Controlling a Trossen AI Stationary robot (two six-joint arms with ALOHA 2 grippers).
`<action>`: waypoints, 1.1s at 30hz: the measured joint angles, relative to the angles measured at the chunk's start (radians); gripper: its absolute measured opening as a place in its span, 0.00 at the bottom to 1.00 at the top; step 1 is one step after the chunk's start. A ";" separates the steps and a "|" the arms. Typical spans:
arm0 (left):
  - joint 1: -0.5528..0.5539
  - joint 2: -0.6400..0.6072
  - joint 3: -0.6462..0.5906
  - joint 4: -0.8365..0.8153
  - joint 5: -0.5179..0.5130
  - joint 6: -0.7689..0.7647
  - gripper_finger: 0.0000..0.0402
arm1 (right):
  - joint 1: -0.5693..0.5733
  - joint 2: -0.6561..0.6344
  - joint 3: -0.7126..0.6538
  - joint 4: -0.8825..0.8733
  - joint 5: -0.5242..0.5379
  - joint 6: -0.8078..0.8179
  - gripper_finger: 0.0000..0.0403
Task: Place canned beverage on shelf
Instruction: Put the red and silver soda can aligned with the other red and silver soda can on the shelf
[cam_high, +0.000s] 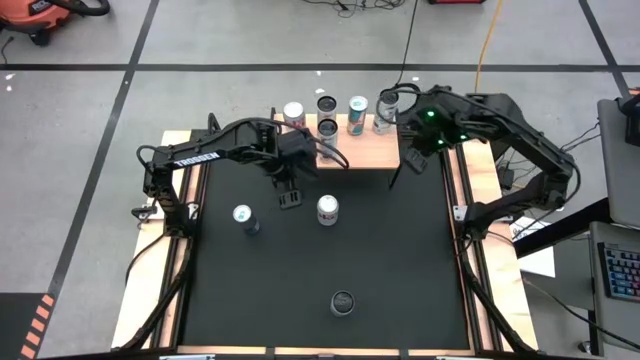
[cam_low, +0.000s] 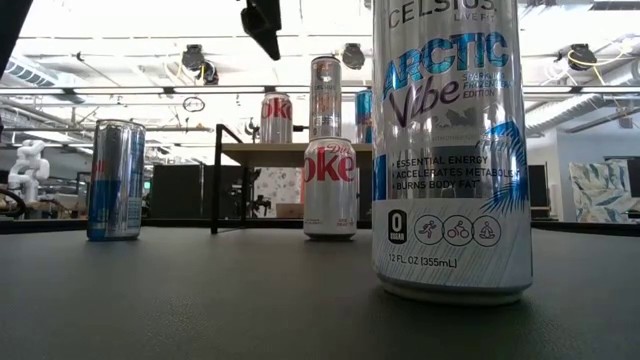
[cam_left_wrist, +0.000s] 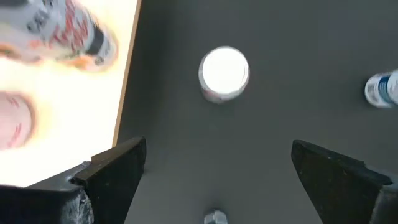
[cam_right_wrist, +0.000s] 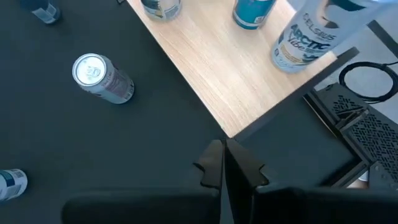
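left claw (cam_high: 289, 196) hangs released over the surface (cam_high: 400, 260), just off the shelf (cam_high: 365, 152) edge, lined up toward the coke can (cam_high: 328, 210), likely next to grab. right claw (cam_right_wrist: 224, 163) clenched, empty, waiting by the shelf's corner (five cans already on it).

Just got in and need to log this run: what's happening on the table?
The robot is stocking cans onto the wooden shelf at the table's far edge; five cans stand there already. Three remain on the black mat: a Diet Coke can, a blue-and-silver can and a Celsius can near the front. The left pincer hangs open and empty above the mat beside the Diet Coke can. The right pincer is shut, holding nothing, just off the shelf's front right corner.
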 joint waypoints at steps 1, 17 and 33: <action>0.000 0.000 0.000 0.016 0.000 -0.001 0.99 | 0.000 -0.009 0.000 -0.002 0.000 0.000 0.00; -0.005 0.010 0.001 0.179 0.000 -0.133 0.99 | 0.000 -0.054 0.000 -0.004 0.003 -0.030 0.00; -0.046 0.171 0.000 0.150 0.015 -0.046 0.99 | 0.000 -0.054 0.000 -0.005 0.000 -0.030 0.00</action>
